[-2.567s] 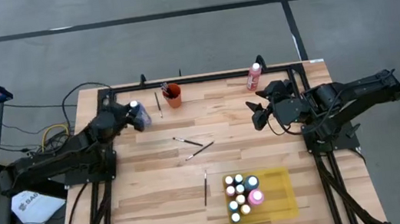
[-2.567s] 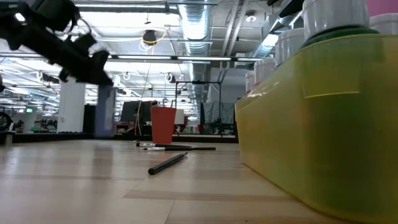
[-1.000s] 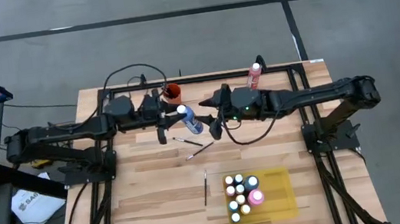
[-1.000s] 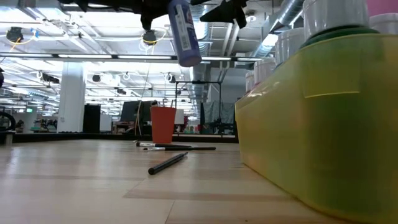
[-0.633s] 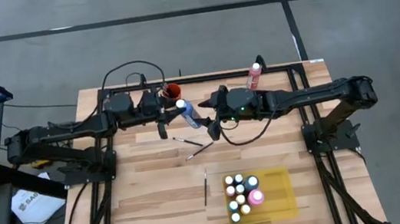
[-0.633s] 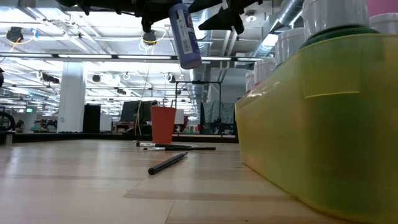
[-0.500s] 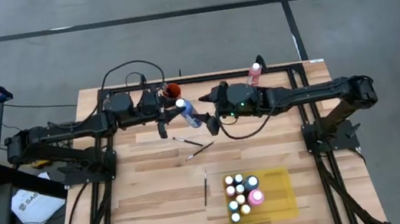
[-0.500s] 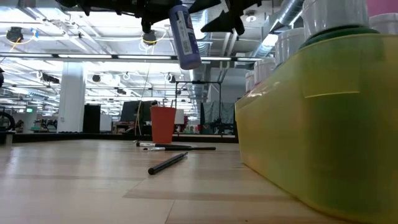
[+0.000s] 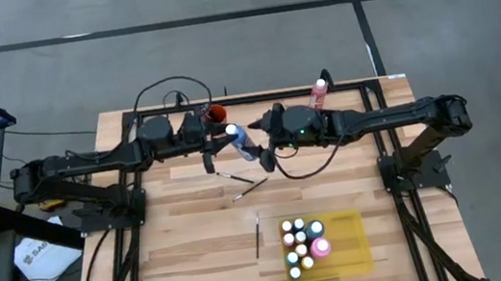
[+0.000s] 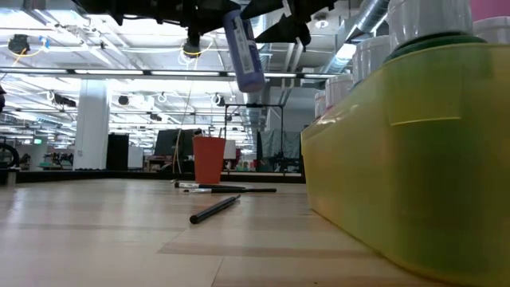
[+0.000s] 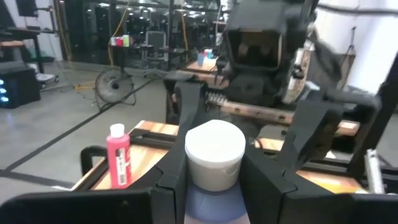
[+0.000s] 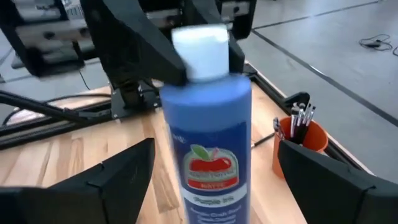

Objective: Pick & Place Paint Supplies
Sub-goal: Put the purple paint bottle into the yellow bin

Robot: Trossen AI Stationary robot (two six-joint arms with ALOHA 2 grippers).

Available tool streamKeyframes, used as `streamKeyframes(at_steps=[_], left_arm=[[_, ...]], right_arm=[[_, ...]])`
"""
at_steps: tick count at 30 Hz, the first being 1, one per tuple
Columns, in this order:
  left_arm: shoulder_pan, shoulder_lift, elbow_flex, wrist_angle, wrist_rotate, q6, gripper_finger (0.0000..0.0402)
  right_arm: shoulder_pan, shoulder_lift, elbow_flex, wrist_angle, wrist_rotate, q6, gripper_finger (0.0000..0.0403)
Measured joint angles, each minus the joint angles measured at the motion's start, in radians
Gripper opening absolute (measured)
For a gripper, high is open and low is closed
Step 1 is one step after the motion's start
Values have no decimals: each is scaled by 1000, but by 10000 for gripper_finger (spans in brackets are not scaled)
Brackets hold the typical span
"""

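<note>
Above the far middle of the table (image 9: 186, 236), the left tool (image 9: 215, 146) is clamped near the neck of a blue bottle (image 9: 240, 143), held clear of the wood. Facing it, the right tool (image 9: 259, 139) stands with its jaws spread wide on either side of the bottle's body, not yet closed on it; a hand-off looks to be the step in hand.

The bottle appears to be light, rigid plastic with a smooth, glossy label, so it may slip or swing if pinched near one end. The mid-body, across the label, looks the safest place for the second grip, leaving the white cap free.

At the table's far edge, an orange cup (image 9: 216, 116) holds a few brushes upright. Three loose brushes (image 9: 249, 188) lie on the wood nearer the middle. To the right, a pink bottle (image 9: 318, 96) stands alone by the far rail.

Near the front right, a yellow tray (image 9: 351, 244) carries a cluster of capped bottles packed into its left half; its right half is bare.
</note>
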Motion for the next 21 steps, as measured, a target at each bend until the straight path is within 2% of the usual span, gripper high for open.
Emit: streamKeyframes(at_steps=[8,13,21], left_arm=[[-1,1,0,29,10,-25,99],[-2,48,5,90,25,-50,99],[-2,87,51,90,47,-47,99]], right_arm=[[-13,1,0,-2,-9,-26,331],[-20,1,0,2,-43,-29,329],[-25,-4,0,-49,-51,-28,320]])
